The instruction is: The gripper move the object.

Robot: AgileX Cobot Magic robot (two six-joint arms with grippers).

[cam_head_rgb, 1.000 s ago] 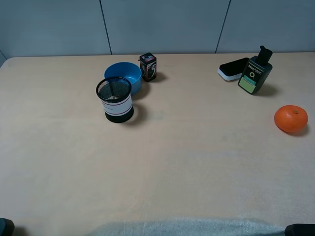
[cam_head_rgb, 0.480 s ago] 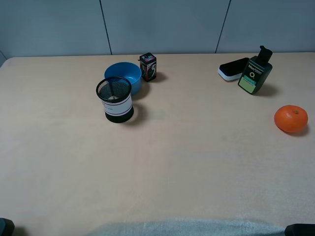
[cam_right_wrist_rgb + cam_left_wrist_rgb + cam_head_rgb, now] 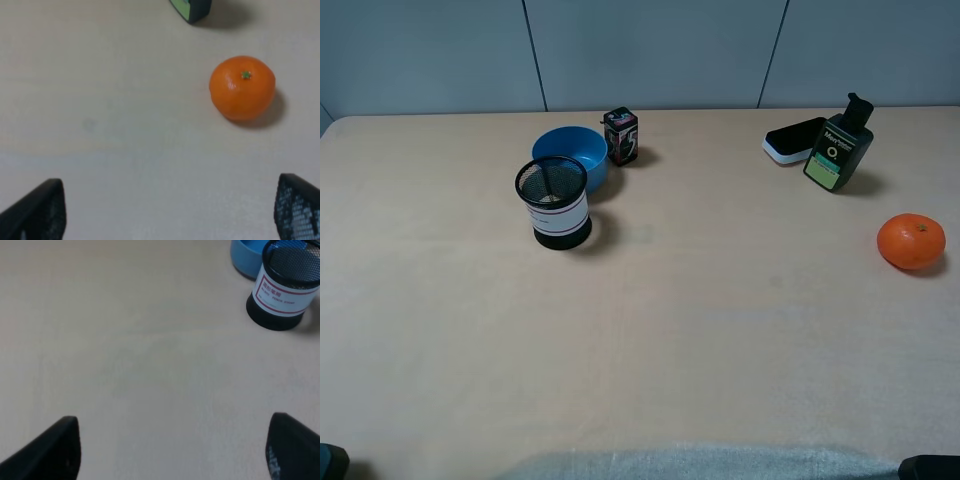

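Observation:
The dark green-black pump bottle (image 3: 838,146) stands at the back right of the table, tilted a little, right next to a black-and-white flat block (image 3: 792,140). Only its base corner (image 3: 190,8) shows in the right wrist view. My left gripper (image 3: 172,450) is open and empty, its two black fingertips (image 3: 55,447) wide apart over bare table. My right gripper (image 3: 170,212) is open and empty, its fingertips (image 3: 37,210) wide apart, well short of the bottle. In the exterior high view only dark bits of the arms show at the bottom corners.
An orange (image 3: 911,241) lies at the right, also in the right wrist view (image 3: 242,88). A black mesh pen cup (image 3: 553,203) stands in front of a blue bowl (image 3: 573,152); a small dark printed box (image 3: 621,135) stands beside the bowl. The cup (image 3: 286,285) shows in the left wrist view.

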